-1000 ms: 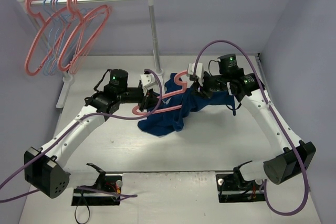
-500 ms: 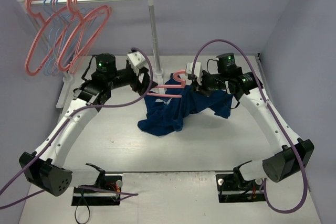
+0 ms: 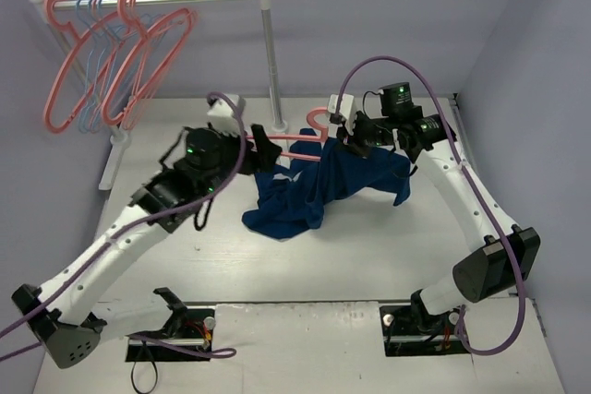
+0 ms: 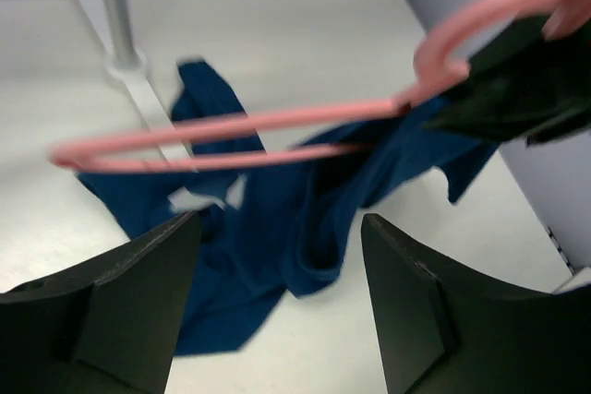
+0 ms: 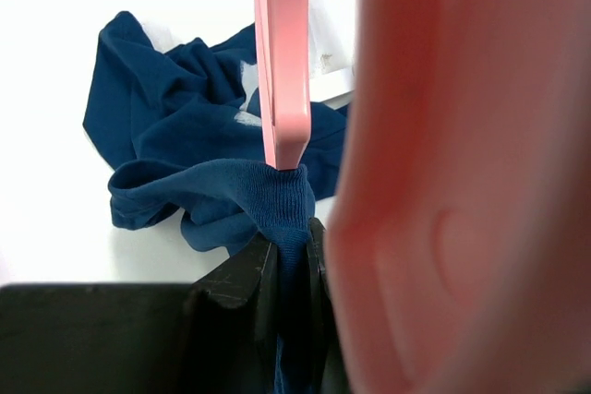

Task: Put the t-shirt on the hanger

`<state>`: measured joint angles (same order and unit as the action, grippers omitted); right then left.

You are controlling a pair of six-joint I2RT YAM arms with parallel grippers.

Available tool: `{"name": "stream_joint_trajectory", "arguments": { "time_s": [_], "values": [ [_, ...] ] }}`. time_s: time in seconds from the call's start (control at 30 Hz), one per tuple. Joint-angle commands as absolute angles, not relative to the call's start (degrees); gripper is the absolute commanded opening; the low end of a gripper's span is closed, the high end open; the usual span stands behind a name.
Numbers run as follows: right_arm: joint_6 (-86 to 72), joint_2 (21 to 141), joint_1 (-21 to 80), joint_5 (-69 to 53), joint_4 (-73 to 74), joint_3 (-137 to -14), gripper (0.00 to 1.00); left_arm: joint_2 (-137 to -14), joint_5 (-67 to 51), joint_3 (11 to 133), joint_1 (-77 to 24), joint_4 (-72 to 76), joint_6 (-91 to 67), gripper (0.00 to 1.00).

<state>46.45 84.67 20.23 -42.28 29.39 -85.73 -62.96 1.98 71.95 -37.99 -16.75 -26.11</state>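
The t-shirt [image 3: 305, 196] hung half on the raised hanger [image 3: 294, 143].
The right gripper [image 3: 355, 134] clamped its collar against the bar near the hook, cloth trailing to the table [image 3: 369, 256]. The left gripper [image 3: 265, 147] gaped empty just beside, probably ready to tug.

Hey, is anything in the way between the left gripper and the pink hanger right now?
Nothing visible. The left gripper is open, and the hanger lies straight ahead of it in open air. The t-shirt drapes lower down, behind the hanger, with its collar pinched in the right gripper.
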Motion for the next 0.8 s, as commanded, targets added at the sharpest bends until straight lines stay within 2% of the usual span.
{"name": "stream_joint_trajectory", "arguments": {
  "time_s": [0.0, 0.3, 0.77],
  "values": [
    [45.0, 84.4, 19.9, -42.8, 25.8, -88.5, 0.00, -67.4, 8.4, 66.7, -41.7, -13.6, -40.6, 0.65],
    [44.2, 84.6, 19.9, -43.3, 25.8, -87.5, 0.00, -79.2, 2.3, 66.2, -41.8, -7.0, -46.7, 0.60],
    [43.4, 84.5, 19.8, -41.2, 25.7, -87.1, 0.00, -87.4, -3.9, 66.0, -45.6, -1.3, -49.3, 0.55]
  ]
}}
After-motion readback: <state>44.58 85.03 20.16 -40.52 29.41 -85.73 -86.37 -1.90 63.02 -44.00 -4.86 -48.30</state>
